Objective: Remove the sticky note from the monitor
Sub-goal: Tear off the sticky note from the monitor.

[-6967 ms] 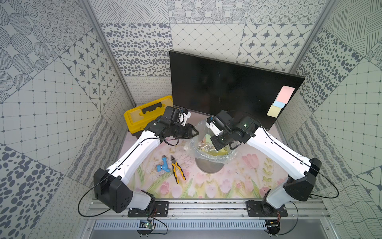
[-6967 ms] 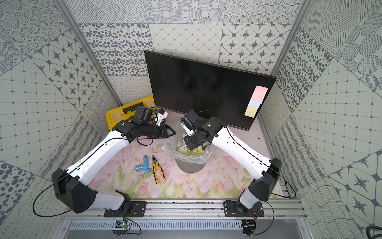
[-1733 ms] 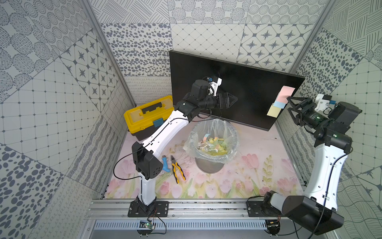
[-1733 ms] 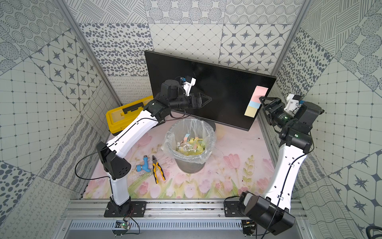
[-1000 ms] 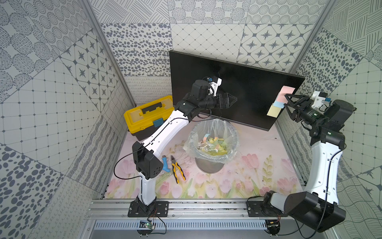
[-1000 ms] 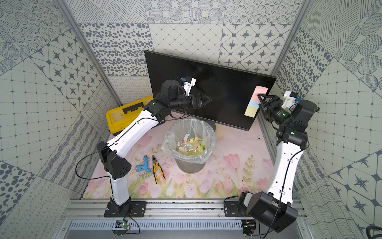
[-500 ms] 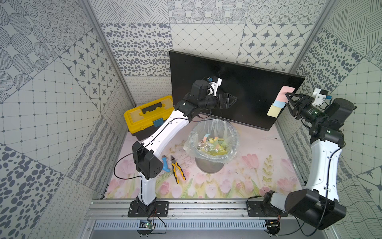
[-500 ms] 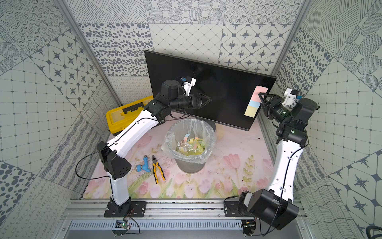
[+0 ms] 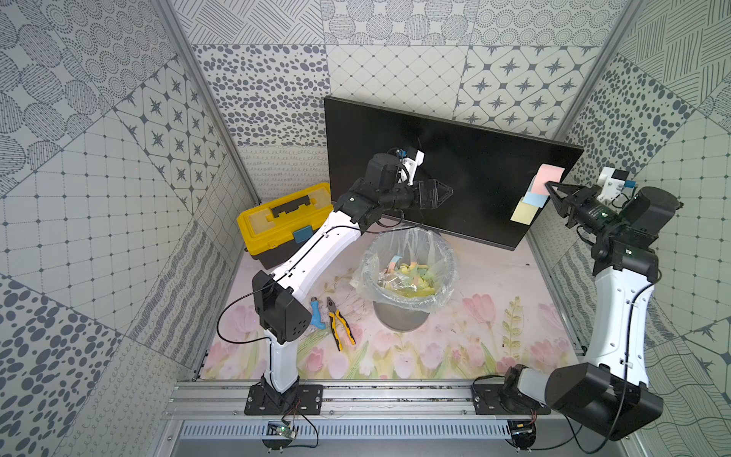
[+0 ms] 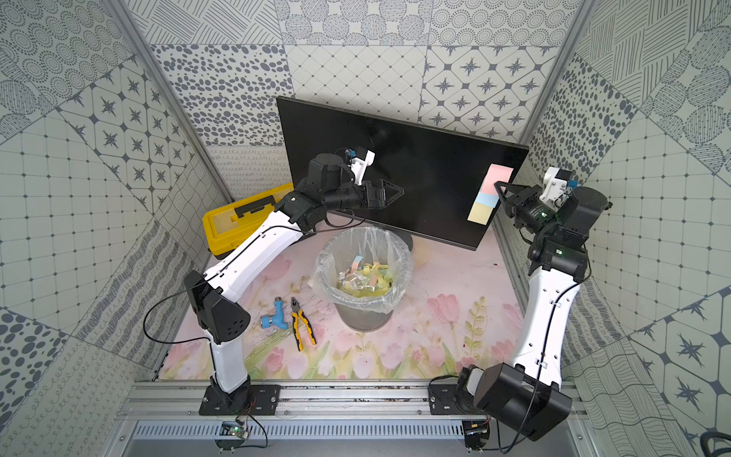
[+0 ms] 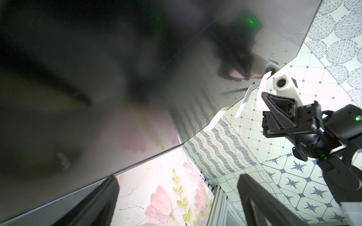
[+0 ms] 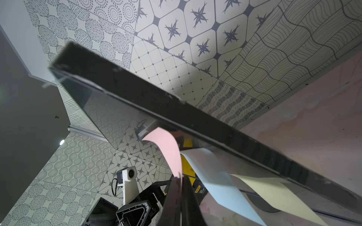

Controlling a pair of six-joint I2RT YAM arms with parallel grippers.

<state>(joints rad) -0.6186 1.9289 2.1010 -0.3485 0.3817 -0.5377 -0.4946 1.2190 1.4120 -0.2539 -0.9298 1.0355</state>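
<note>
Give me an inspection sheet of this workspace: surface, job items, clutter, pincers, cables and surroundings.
Surface: floral mat, dark scuffs beside the bin.
Job's things: monitor upright at the back; pink sticky note, blue note and yellow note stuck near its right edge.
Clutter: lined bin holding used notes; yellow toolbox; pliers; blue fitting.
Pincers: left pincer open, empty, before the screen; right pincer shut on the pink sticky note's free edge.
Cables: black cable loops off the left arm.
Surroundings: patterned wall panels all round.

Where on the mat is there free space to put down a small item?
The mat is bare between the bin and the right arm, and along the front rail. Crowded beside the left arm: pliers, blue fitting, toolbox.
</note>
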